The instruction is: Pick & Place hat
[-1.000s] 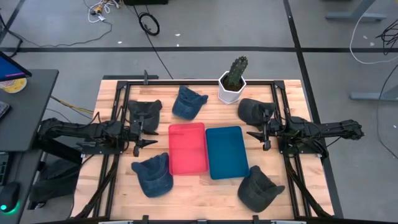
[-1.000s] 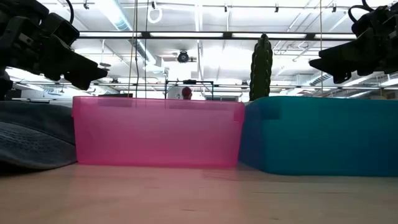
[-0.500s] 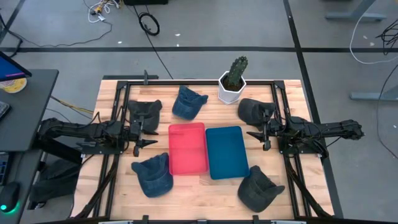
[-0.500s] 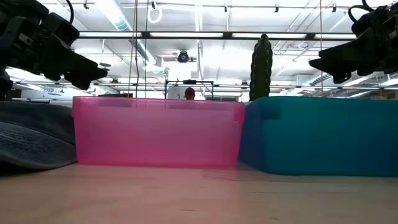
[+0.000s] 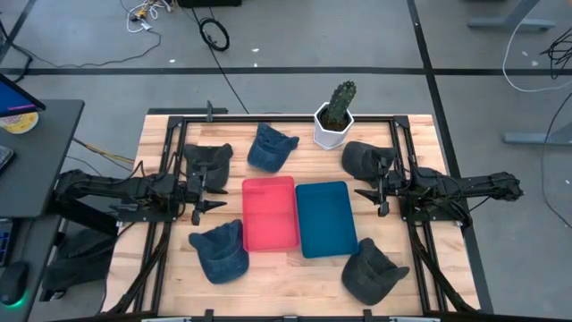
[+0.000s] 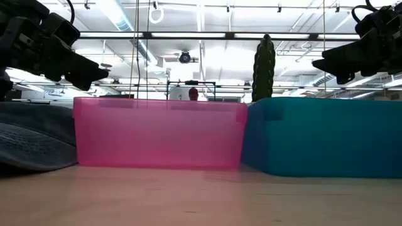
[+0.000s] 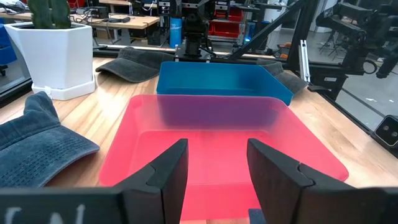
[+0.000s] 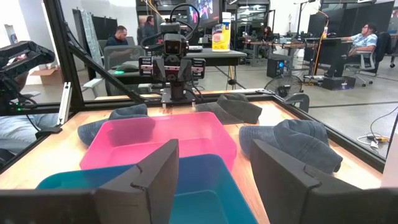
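Five caps lie brim-flat on the table. In the high view a dark cap (image 5: 207,159) and a blue cap (image 5: 271,148) sit at the far left. A dark grey cap (image 5: 366,159) is at the far right, a blue cap (image 5: 221,250) near left, and a dark grey cap (image 5: 371,271) near right. A red tray (image 5: 270,213) and a blue tray (image 5: 326,217) stand side by side mid-table. My left gripper (image 5: 204,191) hovers open just left of the red tray (image 7: 217,143). My right gripper (image 5: 372,195) hovers open just right of the blue tray (image 8: 186,186). Both are above table height in the low view.
A potted cactus in a white pot (image 5: 335,118) stands at the far edge between the blue cap and the dark grey cap. Black frame rails run along the table's left and right sides. Bare wood shows in front of the trays (image 6: 201,194). People sit in the room beyond.
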Robot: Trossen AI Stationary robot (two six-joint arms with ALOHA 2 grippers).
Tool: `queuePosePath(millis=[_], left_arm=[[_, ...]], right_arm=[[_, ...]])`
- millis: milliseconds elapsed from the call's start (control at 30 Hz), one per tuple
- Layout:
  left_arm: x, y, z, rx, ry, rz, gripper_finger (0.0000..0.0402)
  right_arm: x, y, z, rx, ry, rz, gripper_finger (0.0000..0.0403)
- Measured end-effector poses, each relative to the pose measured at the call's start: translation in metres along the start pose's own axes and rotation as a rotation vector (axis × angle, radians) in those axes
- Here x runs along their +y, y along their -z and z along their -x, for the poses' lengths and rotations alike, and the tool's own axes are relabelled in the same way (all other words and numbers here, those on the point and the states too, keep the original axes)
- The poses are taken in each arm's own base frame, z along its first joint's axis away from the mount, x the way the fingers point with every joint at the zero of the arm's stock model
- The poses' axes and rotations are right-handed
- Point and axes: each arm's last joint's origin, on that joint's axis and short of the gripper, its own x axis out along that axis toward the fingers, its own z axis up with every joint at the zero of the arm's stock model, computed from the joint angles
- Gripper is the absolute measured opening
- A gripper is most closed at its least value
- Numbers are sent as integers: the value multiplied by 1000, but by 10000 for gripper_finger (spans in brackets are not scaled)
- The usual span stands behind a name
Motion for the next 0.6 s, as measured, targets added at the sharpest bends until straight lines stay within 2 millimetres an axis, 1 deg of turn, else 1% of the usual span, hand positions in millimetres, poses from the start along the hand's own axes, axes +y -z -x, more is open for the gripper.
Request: queuePosePath(millis=[433,600], left_arm=[[0,0,0,0,0,0,170],[0,0,0,0,0,0,170]], right_arm=[[0,0,0,0,0,0,204],[0,0,0,0,11,56,204]])
